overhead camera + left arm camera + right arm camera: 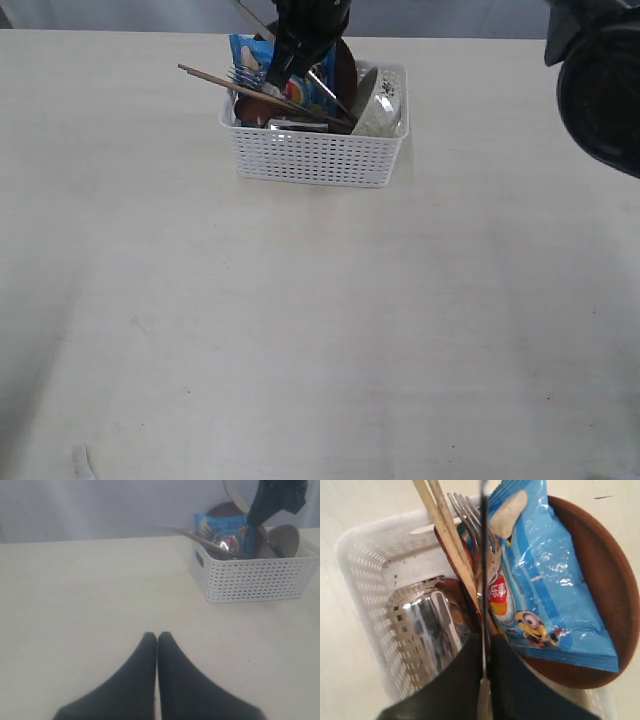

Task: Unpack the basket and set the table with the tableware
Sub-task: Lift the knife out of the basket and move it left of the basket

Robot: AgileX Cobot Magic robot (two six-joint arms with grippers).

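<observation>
The white basket (pixel 315 158) (pixel 255 582) (pixel 365 580) stands at the far side of the table (pixel 300 330). It holds wooden chopsticks (pixel 240 90) (pixel 445 535), a steel fork (pixel 470 515), a shiny steel cup (pixel 425 625), a brown plate (pixel 600 580) and a pale bowl (pixel 380 105) (pixel 285 540). My right gripper (pixel 485 640) (pixel 290 62) is above the basket and is shut on the steel knife (pixel 483 555), which shows edge-on between its fingers. My left gripper (pixel 157 637) is shut and empty, well above bare table some way from the basket.
A blue snack packet (pixel 545 570) (pixel 250 55) (pixel 225 532) leans against the brown plate inside the basket. A dark rounded arm part (pixel 600 90) fills the upper right of the exterior view. Bare tabletop stretches in front of the basket.
</observation>
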